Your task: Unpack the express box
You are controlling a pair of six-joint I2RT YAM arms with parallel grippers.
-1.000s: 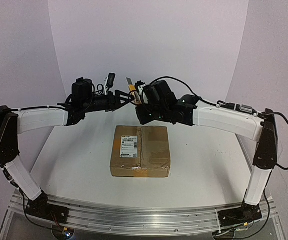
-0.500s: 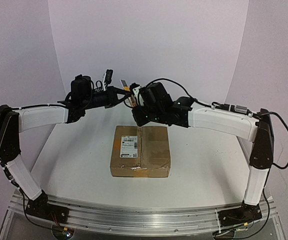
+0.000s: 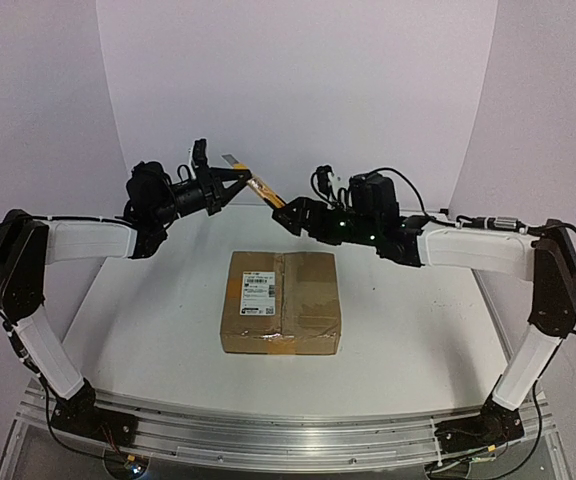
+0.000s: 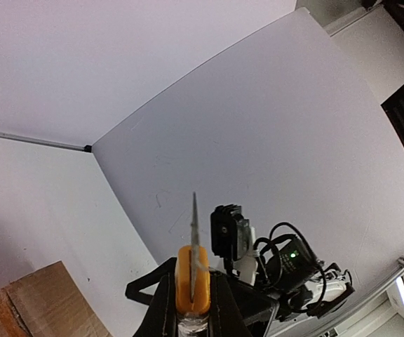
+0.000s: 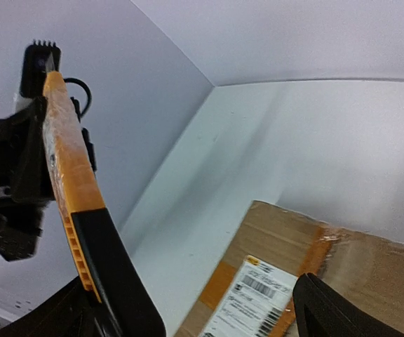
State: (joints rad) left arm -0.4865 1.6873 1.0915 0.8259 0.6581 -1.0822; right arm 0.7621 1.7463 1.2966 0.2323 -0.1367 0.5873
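The box (image 3: 288, 305) lies flat and closed in the middle of the tabletop (image 3: 148, 330), tape over its seam and a white label (image 3: 256, 284) near its far left corner. Above its far edge the left pincer (image 3: 236, 180) pinches an orange-and-black knife (image 3: 264, 190). The right pincer (image 3: 296, 213) hangs just beside the knife's black end, fingers spread wide; whether it touches cannot be told.

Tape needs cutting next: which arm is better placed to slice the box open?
Left, probably. The left gripper is shut on the utility knife, raised beyond the express box; the right gripper is open, gripping nothing.
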